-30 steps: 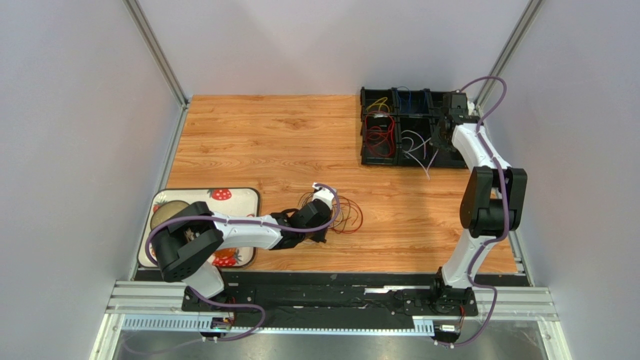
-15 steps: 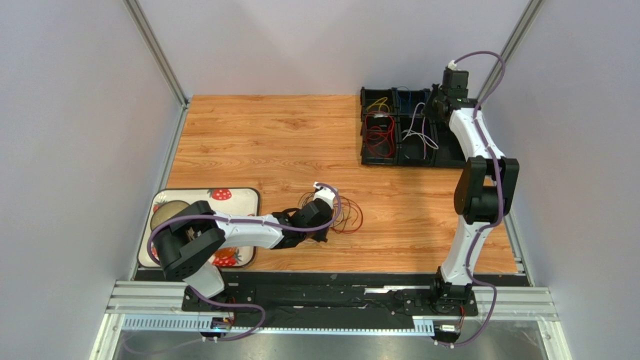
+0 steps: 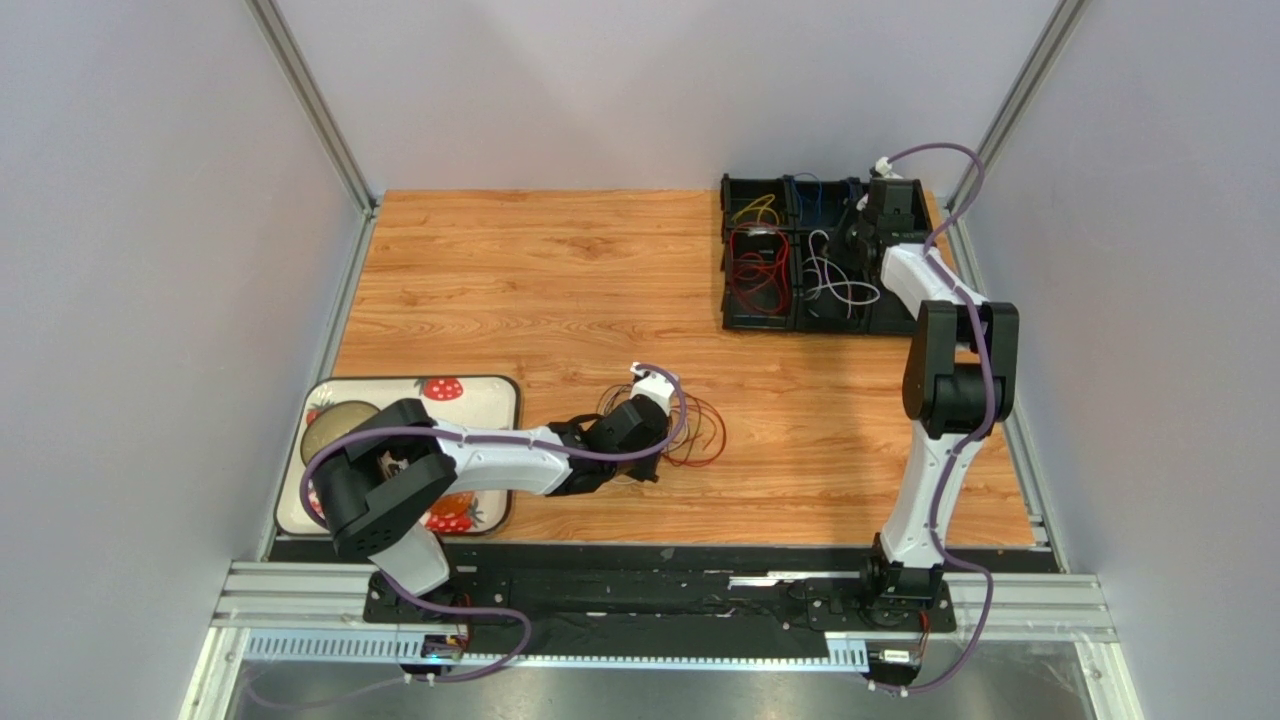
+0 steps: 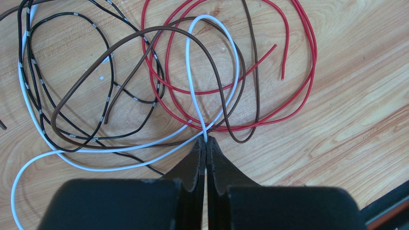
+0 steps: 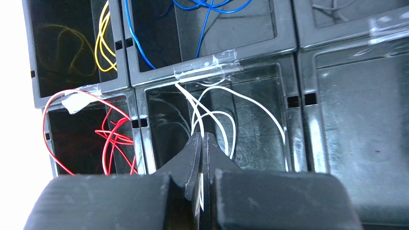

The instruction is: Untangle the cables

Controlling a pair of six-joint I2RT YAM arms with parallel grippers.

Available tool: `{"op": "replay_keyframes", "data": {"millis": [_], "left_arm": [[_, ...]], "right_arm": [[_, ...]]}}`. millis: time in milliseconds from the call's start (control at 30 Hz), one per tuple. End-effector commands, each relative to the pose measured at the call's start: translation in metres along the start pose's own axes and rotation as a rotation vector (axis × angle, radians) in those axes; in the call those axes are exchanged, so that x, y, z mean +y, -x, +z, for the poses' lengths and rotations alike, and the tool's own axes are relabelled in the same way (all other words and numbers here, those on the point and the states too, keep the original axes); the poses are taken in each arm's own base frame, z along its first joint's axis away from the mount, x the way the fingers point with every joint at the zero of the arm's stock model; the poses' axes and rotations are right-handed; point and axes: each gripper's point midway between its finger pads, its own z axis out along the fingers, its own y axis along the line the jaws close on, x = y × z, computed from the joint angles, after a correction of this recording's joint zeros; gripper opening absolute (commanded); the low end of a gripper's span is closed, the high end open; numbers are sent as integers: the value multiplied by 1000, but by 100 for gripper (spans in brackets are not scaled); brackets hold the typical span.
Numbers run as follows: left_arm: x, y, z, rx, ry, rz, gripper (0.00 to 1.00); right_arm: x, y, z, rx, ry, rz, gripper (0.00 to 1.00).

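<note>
A wood-grain counter [image 3: 526, 270] sits between grey walls. Near its front edge a loose tangle of cables [image 3: 684, 428] lies flat, with a red cable [image 4: 314, 57], a brown cable [image 4: 144, 32] and a black cable [image 4: 111, 72] overlapping. The left tool [image 4: 206, 143] is clamped on a pale cable [image 4: 188, 62] where its loop crosses itself. At the far right, the right tool [image 5: 201, 140] hangs over a black bin [image 5: 295, 28], pinched tight on a white cable [image 5: 269, 114] that trails into the middle compartment. Red wires [image 5: 113, 136], yellow wires [image 5: 103, 43] and blue wires [image 5: 206, 9] lie in neighbouring compartments.
</note>
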Motion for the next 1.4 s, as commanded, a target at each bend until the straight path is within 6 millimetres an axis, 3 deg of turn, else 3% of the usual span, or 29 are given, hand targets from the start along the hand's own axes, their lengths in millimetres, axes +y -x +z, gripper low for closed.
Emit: {"op": "replay_keyframes", "data": {"millis": [0,167,200,433,500,567,733,967,1100,1233,1367], "left_arm": [[9,-24,3,81,30,23,0],[9,-24,2,79,30,21,0],[9,-24,2,79,30,21,0],[9,-24,2,79,28,23,0],[9,-23,2,76,27,22,0],[9,-23,2,76,27,22,0],[9,-23,1,73,27,20,0],[9,-23,1,71,26,19,0],[10,-23,1,73,27,20,0],[10,-23,0,71,26,19,0],[10,-22,0,67,25,18,0]], "right_arm": [[20,20,13,-100,33,-2,0],[14,12,22,-95,-10,-17,0],[25,2,24,-81,4,-28,0],[31,-12,31,-35,16,-16,0],[41,-10,35,-29,41,-9,0],[38,-20,43,9,24,-10,0],[41,-16,45,-1,31,-19,0],[33,0,20,0,-46,-87,5],[29,13,-3,-31,-98,-115,27],[28,25,-24,-49,-127,-127,36],[29,24,-31,-34,-132,-134,41]]}}
